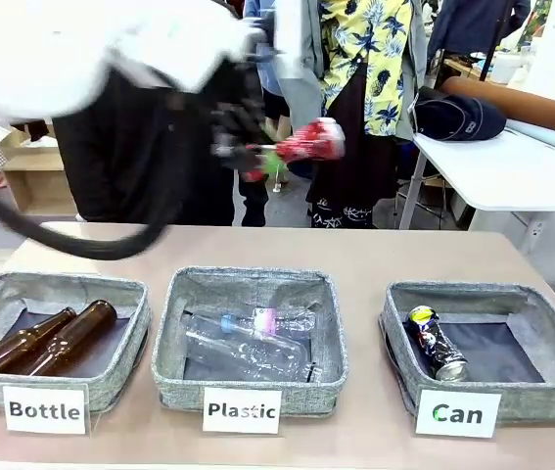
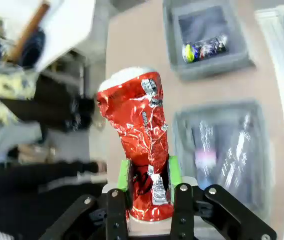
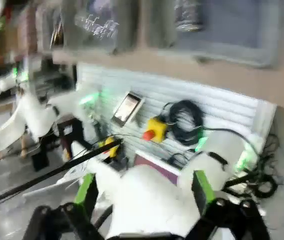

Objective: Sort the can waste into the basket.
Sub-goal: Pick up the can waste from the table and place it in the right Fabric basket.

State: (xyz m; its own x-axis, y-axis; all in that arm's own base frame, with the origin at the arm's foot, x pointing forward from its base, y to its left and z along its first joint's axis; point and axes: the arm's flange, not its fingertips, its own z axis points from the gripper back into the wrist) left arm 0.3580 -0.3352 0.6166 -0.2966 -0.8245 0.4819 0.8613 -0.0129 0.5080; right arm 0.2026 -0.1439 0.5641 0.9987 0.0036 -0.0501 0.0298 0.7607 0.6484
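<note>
crumpled shiny red can (image 2: 140, 130) sits clamped in the left gripper (image 2: 148, 181); right gripper (image 3: 144, 192) spread, empty.

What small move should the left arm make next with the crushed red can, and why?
Probably carry it rightward until it hangs over the grey woven "Can" basket. The left gripper is shut on the dented shiny red metal can, held high behind the "Plastic" basket.
</note>
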